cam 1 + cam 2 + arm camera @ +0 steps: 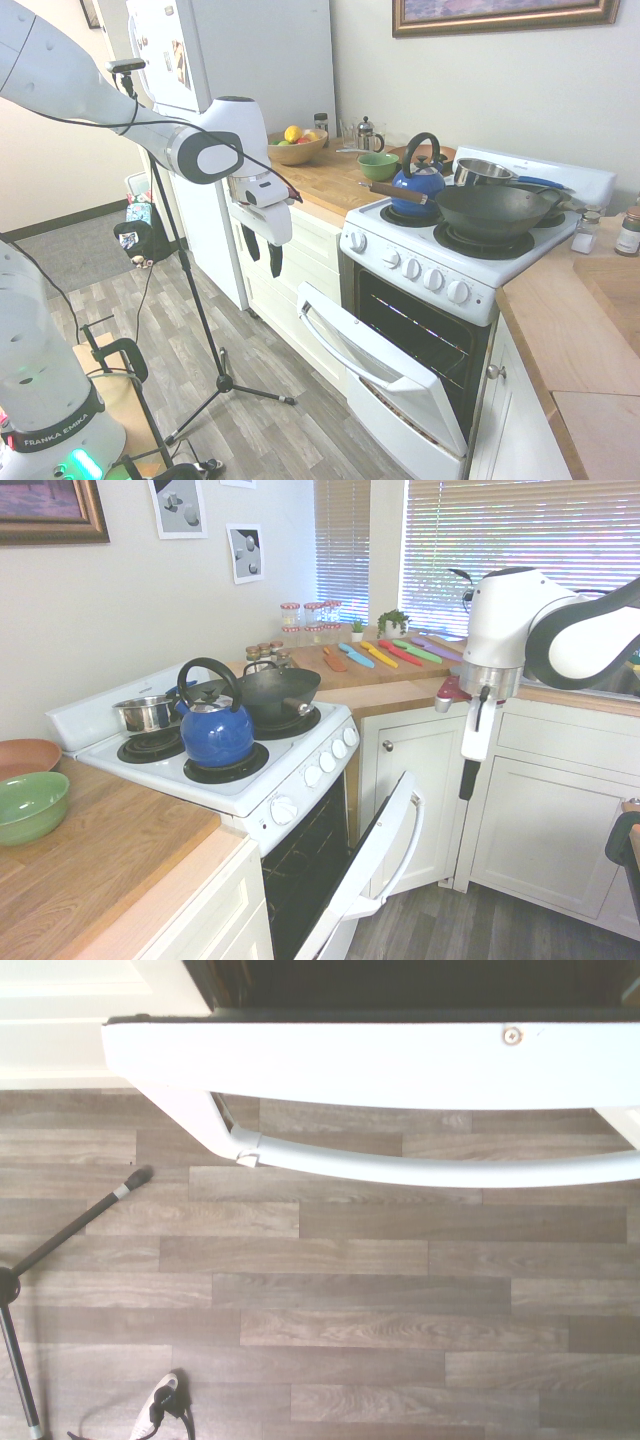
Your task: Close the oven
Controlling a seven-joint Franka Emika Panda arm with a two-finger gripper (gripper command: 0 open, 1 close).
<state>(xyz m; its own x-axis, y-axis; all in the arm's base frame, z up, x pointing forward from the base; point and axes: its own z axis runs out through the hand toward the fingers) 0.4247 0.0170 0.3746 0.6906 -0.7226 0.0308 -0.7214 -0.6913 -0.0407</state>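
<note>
One white oven (pixel 440 290) stands between wooden countertops (pixel 570 330), its door (pixel 375 365) hanging partly open and tilted outward from the bottom hinge, so that the dark cavity (pixel 420 330) behind it is exposed. Five round white knobs (pixel 410 268) line the front panel above the cavity. On the coil burners sit a blue kettle (pixel 418 185), a dark wok (pixel 495 210) and a small steel saucepan (pixel 485 171). The long bar handle (pixel 408 832) runs along the upper edge of the door (in the wrist view it shows as a white curved bar (pixel 420 1165) over the grey plank floor (pixel 330 1300)).

The gripper (pixel 265 255) hangs in mid-air in front of the cream cabinets (pixel 300 260), near the door's free edge but apart from it, touching nothing. Its dark fingers (pixel 467 780) point straight down; the second exterior view shows them as one narrow dark strip, but the jaws are open and hold nothing.

A green bowl (pixel 378 165) and a fruit bowl (pixel 297 148) rest on the counter beside the oven.
</note>
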